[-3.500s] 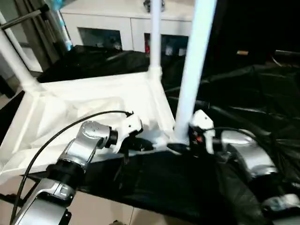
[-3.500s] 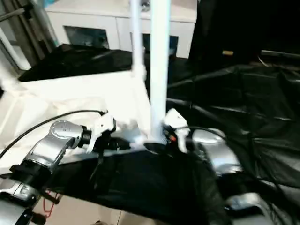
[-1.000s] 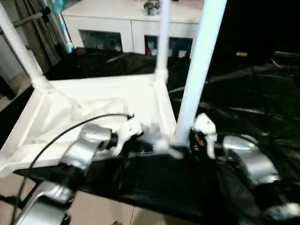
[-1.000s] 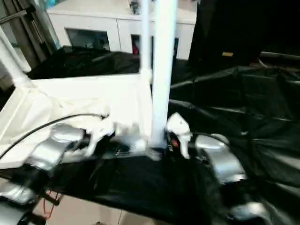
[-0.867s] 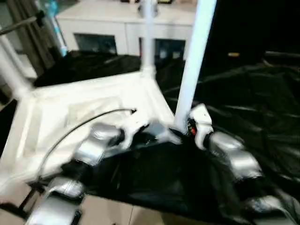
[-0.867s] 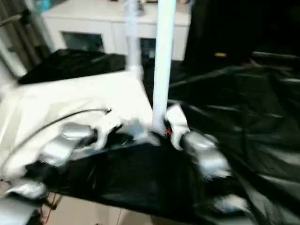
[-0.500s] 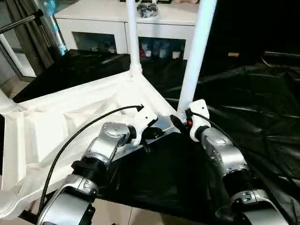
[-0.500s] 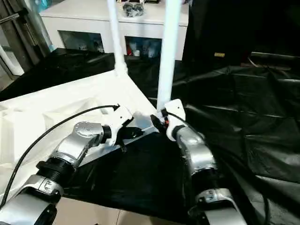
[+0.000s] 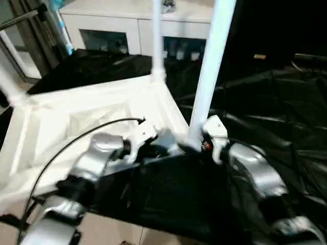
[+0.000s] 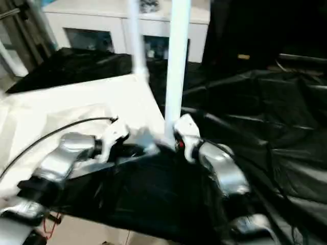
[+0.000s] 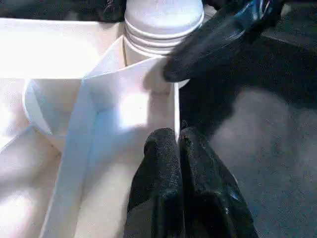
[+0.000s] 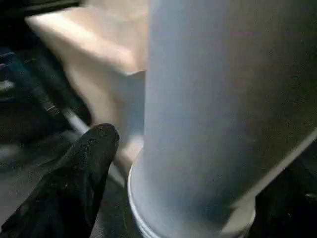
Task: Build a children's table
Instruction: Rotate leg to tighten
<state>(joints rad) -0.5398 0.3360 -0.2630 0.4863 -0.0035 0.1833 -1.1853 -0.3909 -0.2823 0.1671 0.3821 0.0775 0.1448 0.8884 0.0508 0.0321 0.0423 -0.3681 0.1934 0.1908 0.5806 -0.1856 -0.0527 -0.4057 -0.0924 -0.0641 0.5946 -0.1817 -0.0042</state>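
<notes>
Upside down on a black sheet point(image 9: 286, 117) lies the white tabletop point(image 9: 76, 122), its ribbed underside facing up. Three white legs stand in its corner sockets: a near leg point(image 9: 209, 71) at the corner closest to both grippers, a far leg point(image 9: 157, 41) at the corner behind that one, and a third leg point(image 9: 10, 81) at the far corner on the robot's left. Beside the near leg's base, the left gripper point(image 11: 177, 144) has its two black fingers pressed together, pinching the thin white rim wall that runs to that corner socket. On the other side of the near leg, the right gripper point(image 9: 207, 145) sits at the leg's foot; one black finger point(image 12: 81, 168) stands apart from the tube with a gap between them, so the jaws are spread around the leg rather than clamped on it. Beyond the far leg stands a white cabinet point(image 9: 127, 30) with glass doors.
</notes>
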